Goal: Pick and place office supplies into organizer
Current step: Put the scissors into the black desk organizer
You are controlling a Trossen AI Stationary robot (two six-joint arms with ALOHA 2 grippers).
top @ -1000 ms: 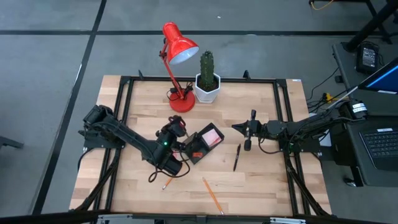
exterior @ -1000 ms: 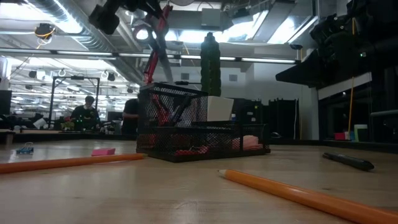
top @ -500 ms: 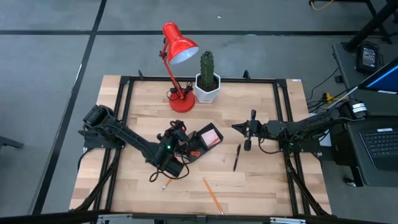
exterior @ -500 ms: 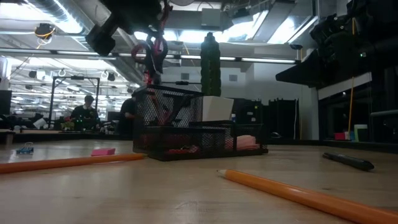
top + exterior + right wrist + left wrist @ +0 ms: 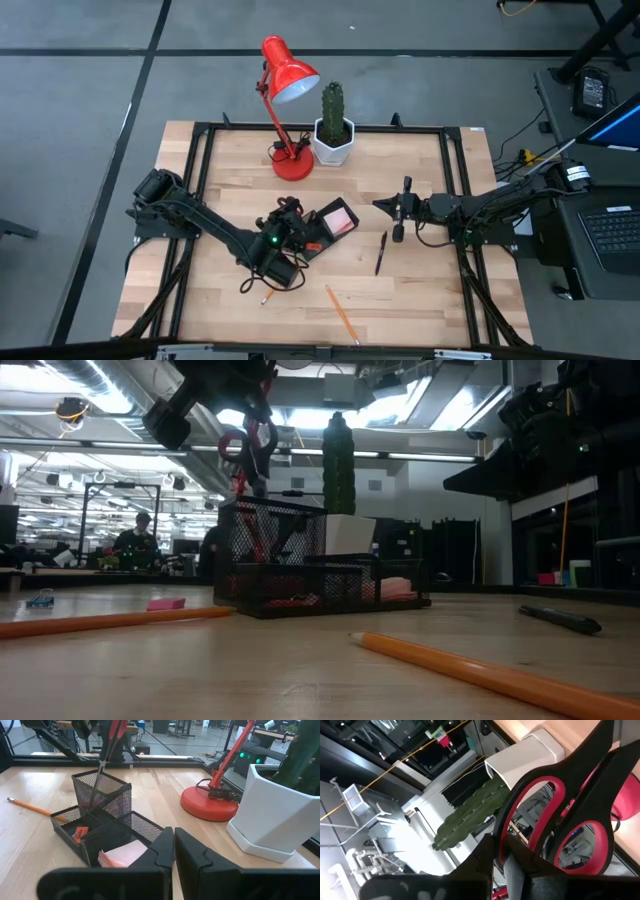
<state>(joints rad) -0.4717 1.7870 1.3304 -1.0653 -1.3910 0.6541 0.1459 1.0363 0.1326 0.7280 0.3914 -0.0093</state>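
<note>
The black mesh organizer (image 5: 322, 232) (image 5: 100, 827) sits mid-table, with the pink sticky-note pad (image 5: 341, 220) (image 5: 125, 854) and a small red piece (image 5: 77, 834) in its low compartments. My left gripper (image 5: 287, 213) (image 5: 501, 865) hovers over the tall cup end and is shut on the red-handled scissors (image 5: 247, 455) (image 5: 111, 740), whose blades reach down into the cup (image 5: 268, 535). My right gripper (image 5: 384, 205) (image 5: 173, 857) waits shut, right of the organizer. On the table lie the black pen (image 5: 381, 252) and two orange pencils (image 5: 343, 314) (image 5: 268, 295). My left gripper pinches the scissors by the rim of one handle loop (image 5: 506, 837), at the handles' upper end. The fingers come in from the side, nearly level. The scissors hang nearly upright below them, with the blades inside the organizer's mesh cup (image 5: 102, 790).
A red desk lamp (image 5: 288, 80) and a cactus in a white pot (image 5: 333, 130) stand at the far edge, behind the organizer. A small pink piece (image 5: 165, 603) lies on the wood left of the organizer. Black frame rails (image 5: 200, 180) border the table.
My left gripper has sunk a little over the organizer's cup, still shut on the scissors. The scissors have gone lower into the mesh cup and stand more upright. The organizer has shifted slightly.
</note>
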